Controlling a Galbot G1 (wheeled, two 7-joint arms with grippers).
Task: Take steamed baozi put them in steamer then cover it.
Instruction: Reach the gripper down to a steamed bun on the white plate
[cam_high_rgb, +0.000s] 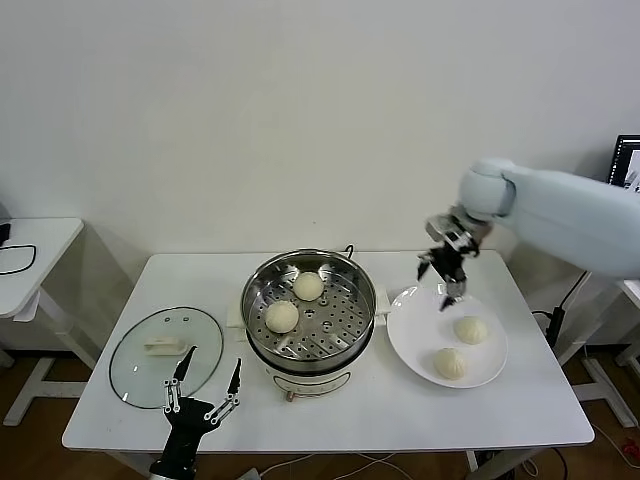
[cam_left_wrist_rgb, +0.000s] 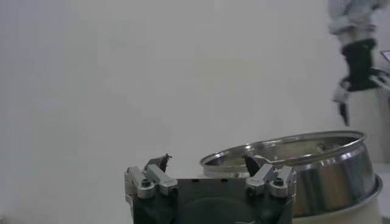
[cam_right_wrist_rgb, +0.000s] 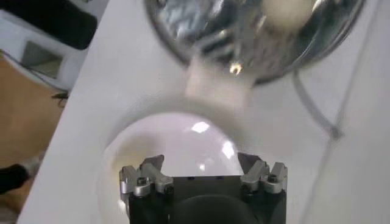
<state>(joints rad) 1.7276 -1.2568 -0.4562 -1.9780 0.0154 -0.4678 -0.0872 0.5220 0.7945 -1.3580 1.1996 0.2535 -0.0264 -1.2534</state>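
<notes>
The steamer (cam_high_rgb: 345, 275) stands mid-table on its white base, with two baozi (cam_high_rgb: 308, 286) (cam_high_rgb: 282, 316) on its perforated tray. Two more baozi (cam_high_rgb: 470, 329) (cam_high_rgb: 450, 363) lie on the white plate (cam_high_rgb: 415, 335) to its right. The glass cover (cam_high_rgb: 140, 375) with its white handle lies flat at the left. My right gripper (cam_high_rgb: 440, 280) is open and empty, above the plate's far left edge; its wrist view shows the bare plate (cam_right_wrist_rgb: 183, 146) and the steamer (cam_right_wrist_rgb: 201, 36). My left gripper (cam_high_rgb: 205, 385) is open and empty at the table's front edge, near the cover; its wrist view shows the steamer (cam_left_wrist_rgb: 317, 164).
A small white side table (cam_high_rgb: 40, 245) with a black cable stands at the far left. A cable runs behind the steamer on the table. A monitor edge (cam_high_rgb: 626, 165) shows at the far right.
</notes>
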